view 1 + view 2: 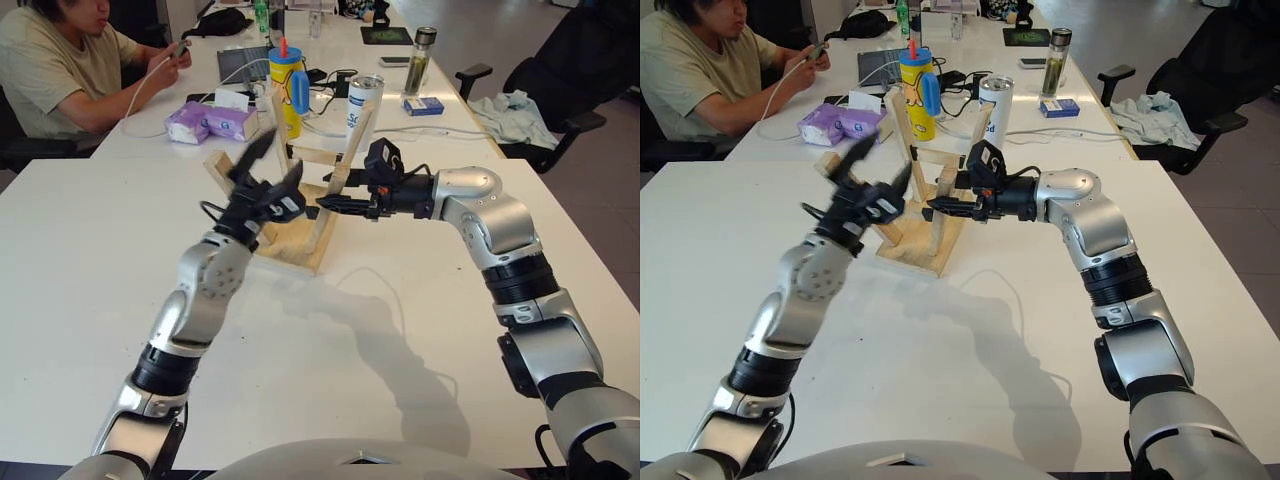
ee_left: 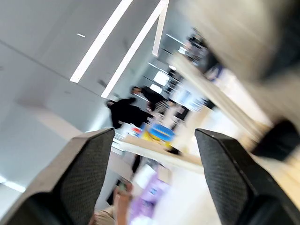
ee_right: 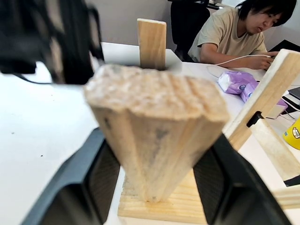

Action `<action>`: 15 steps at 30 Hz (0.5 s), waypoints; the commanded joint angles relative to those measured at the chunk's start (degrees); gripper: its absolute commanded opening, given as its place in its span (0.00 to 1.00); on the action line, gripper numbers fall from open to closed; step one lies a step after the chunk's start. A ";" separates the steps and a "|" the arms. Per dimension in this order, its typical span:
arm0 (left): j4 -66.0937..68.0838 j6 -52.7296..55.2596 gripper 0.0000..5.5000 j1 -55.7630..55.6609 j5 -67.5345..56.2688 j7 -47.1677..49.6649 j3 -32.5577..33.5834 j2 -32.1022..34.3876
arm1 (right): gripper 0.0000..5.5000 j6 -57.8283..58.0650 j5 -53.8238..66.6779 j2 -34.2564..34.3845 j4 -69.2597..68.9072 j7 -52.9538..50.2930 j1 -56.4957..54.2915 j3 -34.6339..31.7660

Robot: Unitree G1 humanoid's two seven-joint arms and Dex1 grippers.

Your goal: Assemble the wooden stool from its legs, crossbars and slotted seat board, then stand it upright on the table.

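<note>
The wooden stool lies upside down, its slotted seat board (image 1: 300, 256) flat on the white table and its legs pointing up. A crossbar (image 1: 318, 153) joins the far legs. My right gripper (image 1: 322, 207) comes in from the right and is shut on the near right leg (image 1: 343, 170); that leg's end (image 3: 154, 136) sits between the fingers (image 3: 101, 183). My left gripper (image 1: 281, 158) hovers open just above the stool's left side, beside the left leg (image 1: 216, 170), holding nothing. Its fingers (image 2: 89, 168) stand wide apart.
Behind the stool, near the table's back edge, stand a yellow cup (image 1: 287, 85), a white tumbler (image 1: 362, 100) and a purple tissue pack (image 1: 210, 120). A person sits at the back left. The near half of the table (image 1: 330, 380) is bare.
</note>
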 commanded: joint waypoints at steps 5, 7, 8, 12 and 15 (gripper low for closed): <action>6.05 5.67 0.58 2.64 -1.94 -5.83 -2.10 -1.21 | 0.38 2.00 -5.87 -0.33 4.14 0.25 3.08 4.86; 0.88 5.29 0.58 -0.94 -5.13 -0.79 3.09 -3.55 | 0.38 1.60 -6.00 -0.34 4.45 0.55 3.03 4.95; -2.78 4.66 0.58 -2.67 -6.59 1.69 5.94 -4.43 | 0.38 1.42 -6.05 -0.26 4.68 0.76 2.90 5.01; -15.27 5.25 0.58 -9.60 -8.49 7.73 14.58 -6.68 | 0.38 1.17 -6.00 -0.31 4.93 1.60 2.66 5.13; -16.52 4.42 0.58 -8.85 -8.10 8.74 14.24 -7.09 | 0.38 1.17 -6.02 -0.16 4.89 2.02 2.77 5.33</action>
